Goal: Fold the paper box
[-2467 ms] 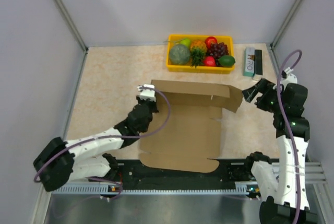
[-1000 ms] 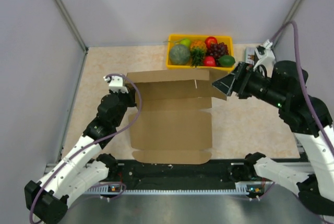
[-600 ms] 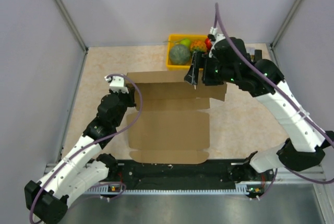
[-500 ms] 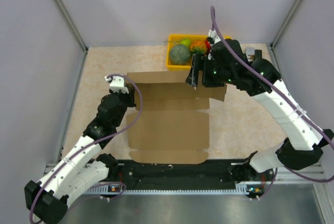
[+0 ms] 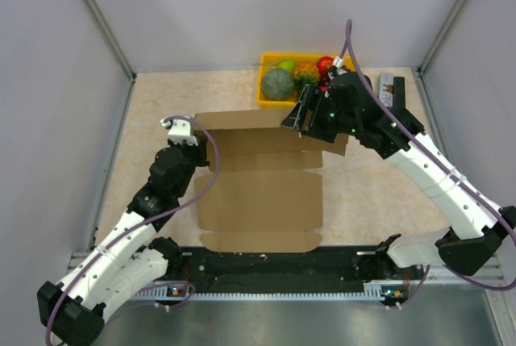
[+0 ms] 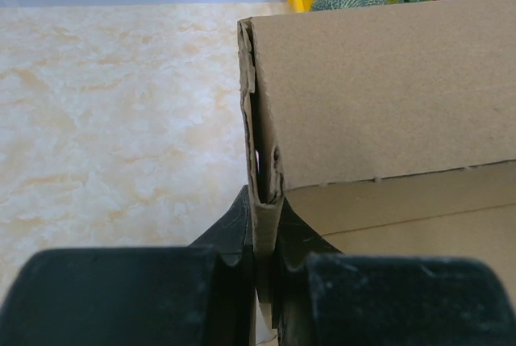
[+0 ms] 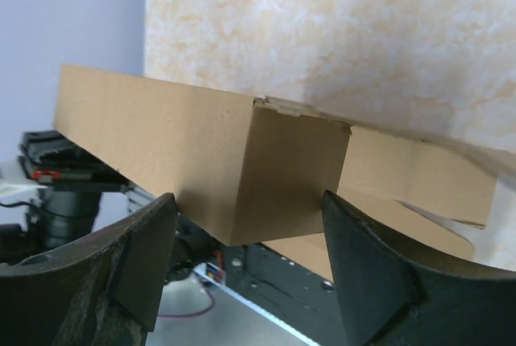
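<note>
Pinching the raised wall of the plain brown corrugated cardboard box (image 5: 262,201) in left gripper (image 6: 264,229), straddling that wall's far end with wide-spread right gripper (image 7: 246,205).

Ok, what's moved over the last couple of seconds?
The right end effector swung in from the right edge and now straddles, open, the raised back wall of the paper box. The left end effector, clamped on the left wall, dragged the box leftward and squared it. Fruit tray and printed carton stayed put.

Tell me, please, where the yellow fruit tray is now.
In the top view, the yellow fruit tray sits by the back wall, right of centre, just beyond the paper box.
</note>
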